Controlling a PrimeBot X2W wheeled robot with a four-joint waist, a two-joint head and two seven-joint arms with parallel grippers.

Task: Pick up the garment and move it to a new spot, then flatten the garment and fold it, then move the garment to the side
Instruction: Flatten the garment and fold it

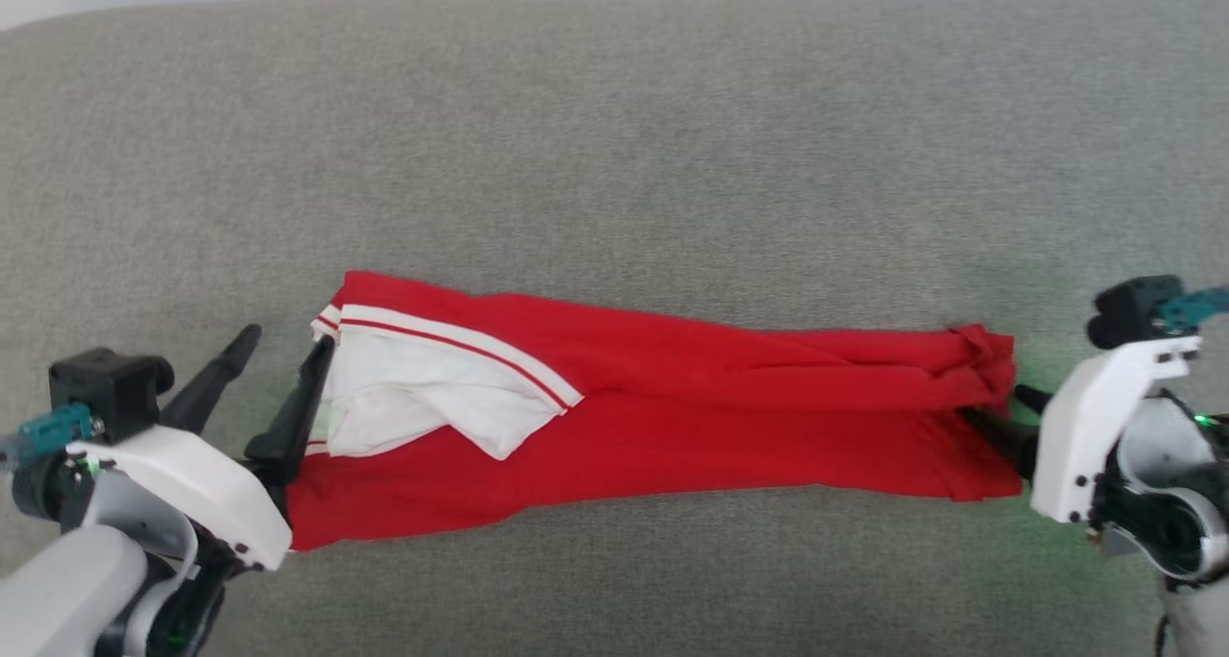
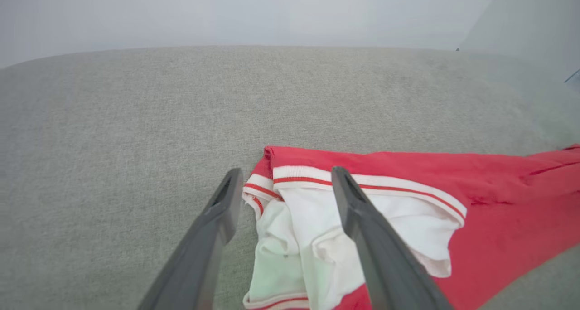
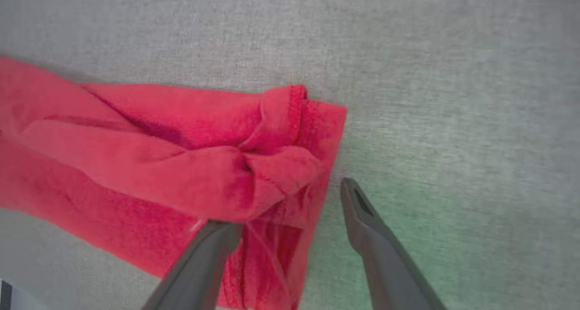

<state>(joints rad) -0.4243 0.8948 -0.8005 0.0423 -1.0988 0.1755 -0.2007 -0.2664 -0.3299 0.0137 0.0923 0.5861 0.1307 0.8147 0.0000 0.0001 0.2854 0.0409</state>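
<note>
- Across the middle of the grey fabric surface (image 1: 614,138), the garment (image 1: 672,407) lies as a long narrow band, folded lengthwise, white sleeve (image 1: 422,388) on top at its left end.
- Looks like one fold is in; the right end is bunched, and shorter folds plus the move aside are left.
- left gripper (image 1: 288,338) and right gripper (image 1: 994,402) sit at either end, jaws spread wide, grasping nothing.
- No readable logo or writing anywhere.

One garment (image 1: 672,417) lies on one grey fabric surface (image 1: 614,138). Two hands are present: one left hand (image 1: 288,337) at left, one right hand (image 1: 994,402) at right. Each bears two dark fingers (image 1: 206,383).
</note>
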